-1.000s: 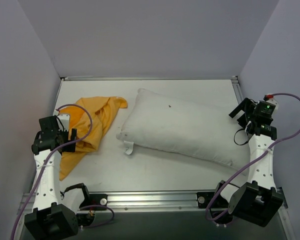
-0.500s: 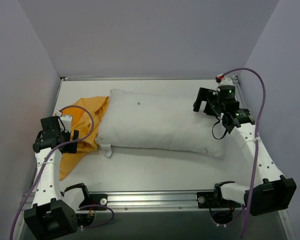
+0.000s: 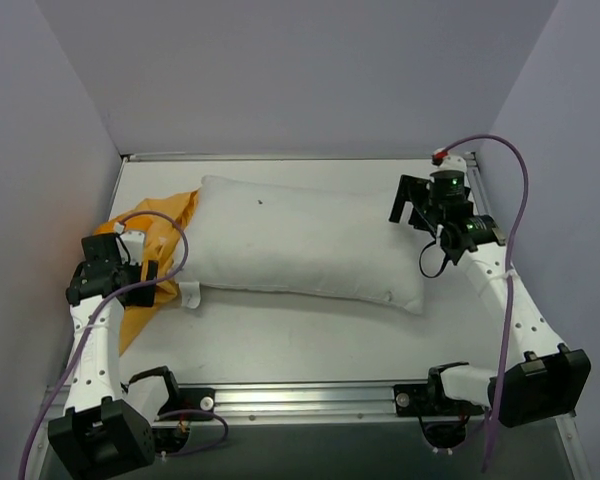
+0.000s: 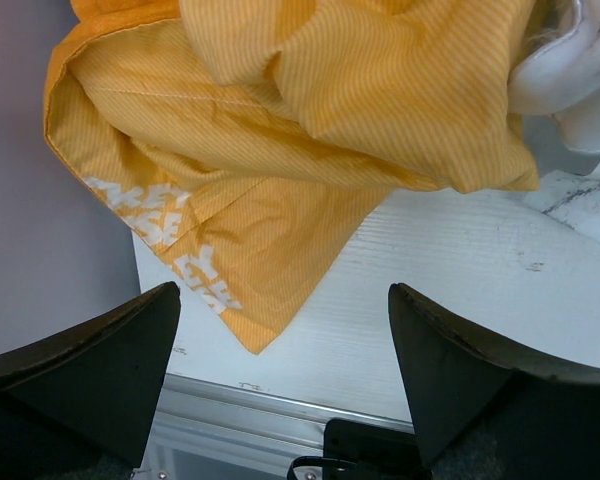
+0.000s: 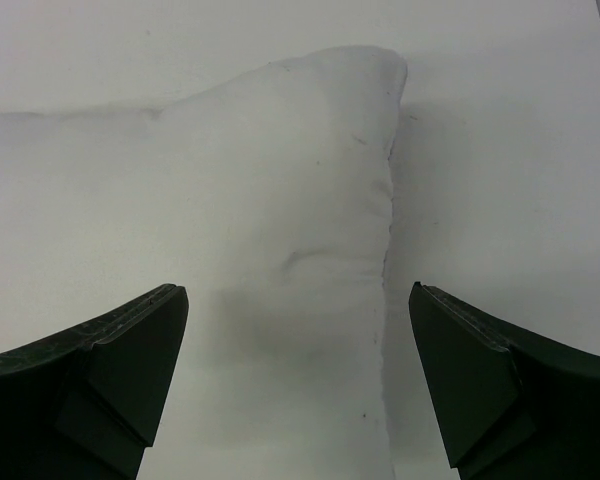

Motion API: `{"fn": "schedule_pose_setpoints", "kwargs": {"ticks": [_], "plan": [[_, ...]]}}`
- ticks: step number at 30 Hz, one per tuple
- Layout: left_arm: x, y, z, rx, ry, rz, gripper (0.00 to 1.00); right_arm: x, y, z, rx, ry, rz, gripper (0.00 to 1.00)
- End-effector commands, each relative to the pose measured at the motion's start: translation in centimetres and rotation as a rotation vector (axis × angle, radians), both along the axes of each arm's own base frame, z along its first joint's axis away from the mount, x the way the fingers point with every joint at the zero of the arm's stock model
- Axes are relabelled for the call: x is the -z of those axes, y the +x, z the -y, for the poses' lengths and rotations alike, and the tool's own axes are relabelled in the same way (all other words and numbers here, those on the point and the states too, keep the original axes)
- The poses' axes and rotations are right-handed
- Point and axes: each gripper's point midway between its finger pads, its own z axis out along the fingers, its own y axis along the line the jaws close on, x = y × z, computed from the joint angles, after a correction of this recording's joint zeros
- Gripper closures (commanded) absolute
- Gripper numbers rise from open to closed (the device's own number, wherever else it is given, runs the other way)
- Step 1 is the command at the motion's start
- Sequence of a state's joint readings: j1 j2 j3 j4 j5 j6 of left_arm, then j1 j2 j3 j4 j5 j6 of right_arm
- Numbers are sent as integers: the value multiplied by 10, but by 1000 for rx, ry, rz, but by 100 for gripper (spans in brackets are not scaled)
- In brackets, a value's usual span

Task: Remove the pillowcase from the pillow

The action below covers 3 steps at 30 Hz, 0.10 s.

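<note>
The white pillow (image 3: 300,245) lies slantwise across the middle of the table. Its left end rests over the crumpled orange-yellow pillowcase (image 3: 132,318) at the left edge. My left gripper (image 3: 152,276) is open and empty just above the pillowcase, by the pillow's left corner. In the left wrist view the pillowcase (image 4: 310,130) with white text fills the top, the pillow (image 4: 580,60) shows at the top right, and the left gripper (image 4: 285,385) stands wide open. My right gripper (image 3: 408,206) is open over the pillow's far right end; in the right wrist view the right gripper (image 5: 295,385) straddles the pillow (image 5: 260,250) and its seam.
A small white tag (image 3: 190,293) hangs from the pillow's near left corner. Grey walls close in the left, back and right. A metal rail (image 3: 310,395) runs along the table's near edge between the arm bases.
The pillow has slid left, and its left end now covers part of the pillowcase. My right arm swung in from the right edge to the pillow's far right end. The left arm barely moved.
</note>
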<state>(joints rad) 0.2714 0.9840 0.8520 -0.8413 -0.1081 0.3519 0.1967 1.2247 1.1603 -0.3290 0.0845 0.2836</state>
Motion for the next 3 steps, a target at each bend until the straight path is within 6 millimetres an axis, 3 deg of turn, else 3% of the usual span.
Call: {"fn": "schedule_pose_setpoints", "kwargs": {"ticks": [1, 3], "plan": [[-4, 8, -2, 7, 4, 40, 6, -16, -4, 9, 19, -22, 62, 0], [-5, 8, -2, 7, 5, 40, 6, -15, -4, 10, 23, -20, 65, 0]]}}
